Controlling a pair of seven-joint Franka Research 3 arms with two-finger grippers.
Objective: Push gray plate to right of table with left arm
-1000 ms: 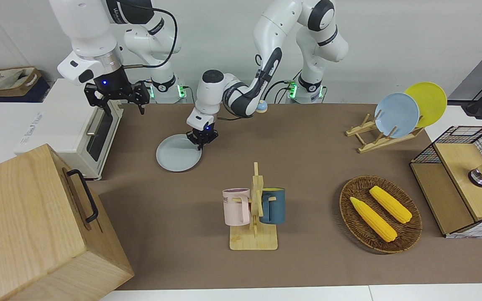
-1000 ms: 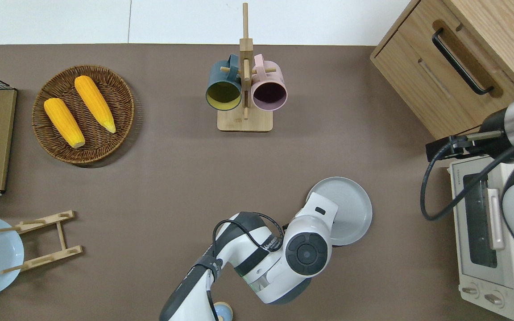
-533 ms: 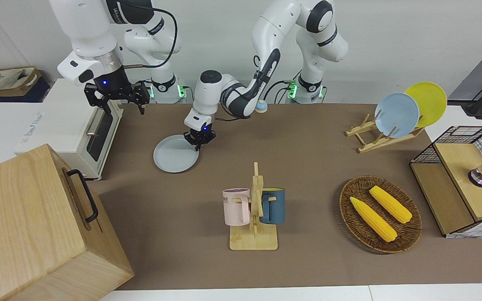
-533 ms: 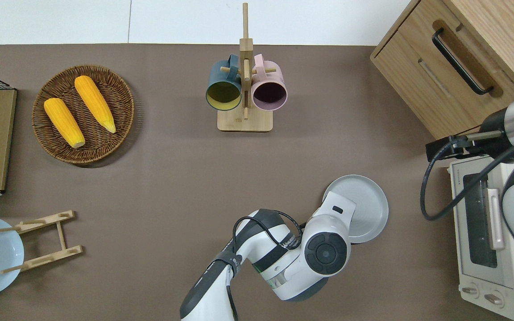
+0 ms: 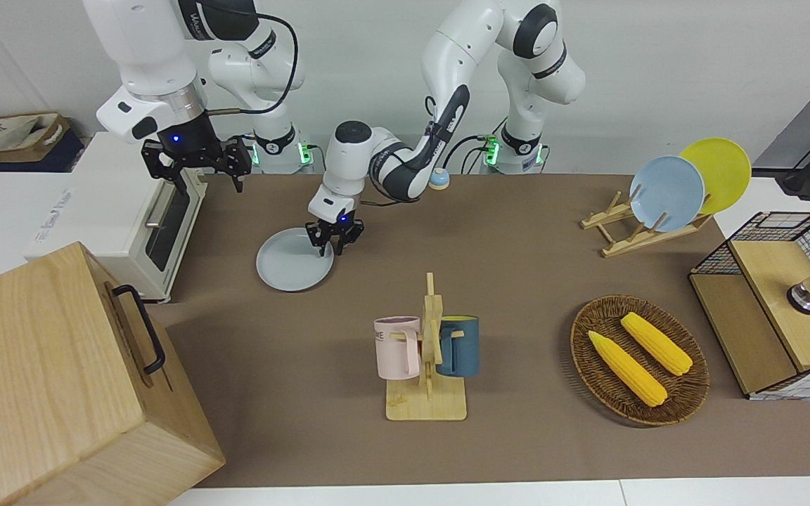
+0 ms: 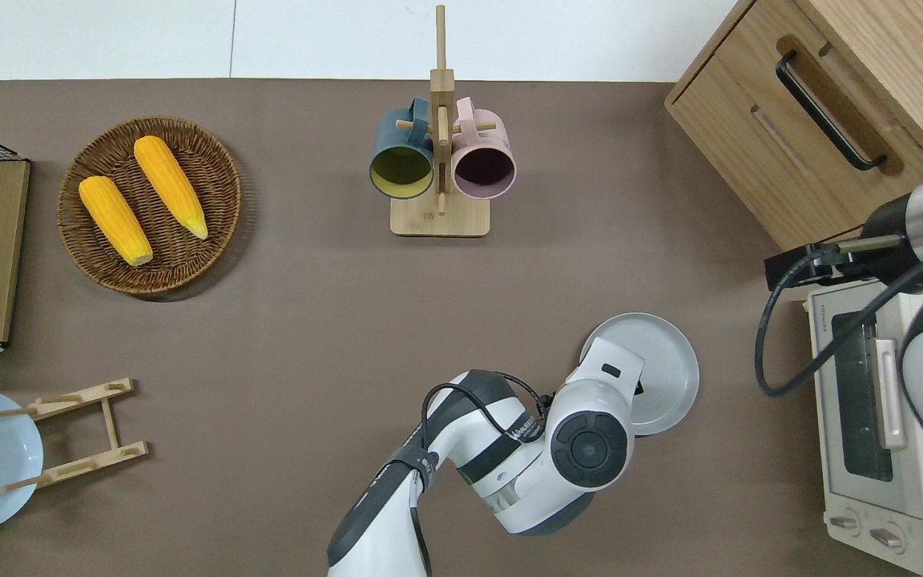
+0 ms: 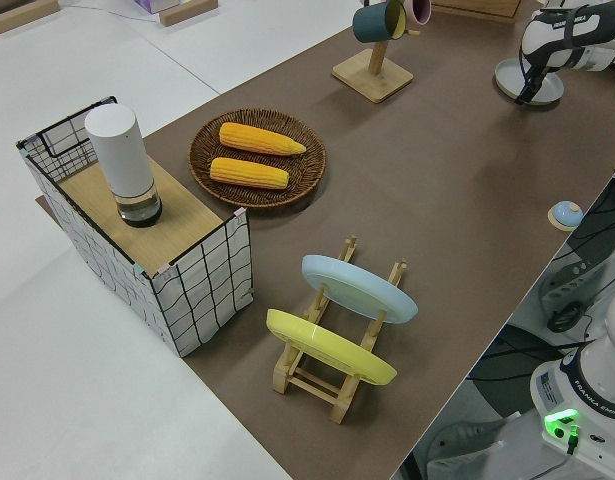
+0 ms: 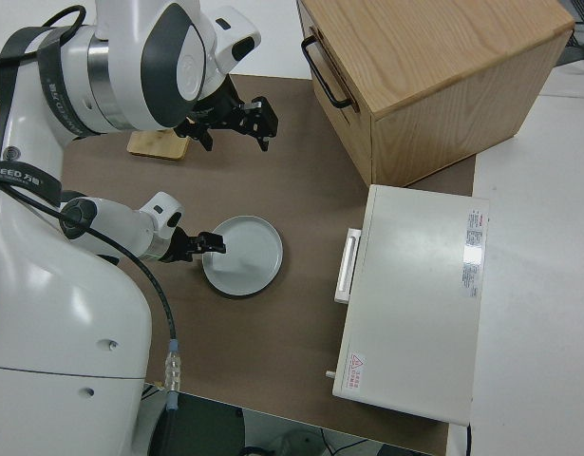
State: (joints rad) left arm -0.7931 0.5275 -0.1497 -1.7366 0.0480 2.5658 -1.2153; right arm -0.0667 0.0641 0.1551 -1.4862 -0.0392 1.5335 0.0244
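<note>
Ordered across the front view. The right arm is parked; its gripper point(image 5: 201, 169) has the fingers spread apart with nothing between them.

The toaster oven point(image 5: 131, 218) stands at the right arm's end of the table point(image 5: 517, 267). The gray plate point(image 5: 292, 261) lies flat on the matting between the toaster oven and the left gripper, well apart from the oven.

The left gripper point(image 5: 334, 242) is over the plate's rim on the side toward the left arm's end of the table. Its fingers are spread, with one fingertip over the plate's inner surface and the other outside the rim. Whether the fingertips touch the plate cannot be told. In the overhead view the plate point(image 6: 662, 361) shows partly under the left arm's wrist.

The mug stand point(image 5: 427, 365) stands farther from the robots than the left gripper. The wicker basket point(image 5: 686, 393) with two corn cobs lies toward the left arm's end of the table.
</note>
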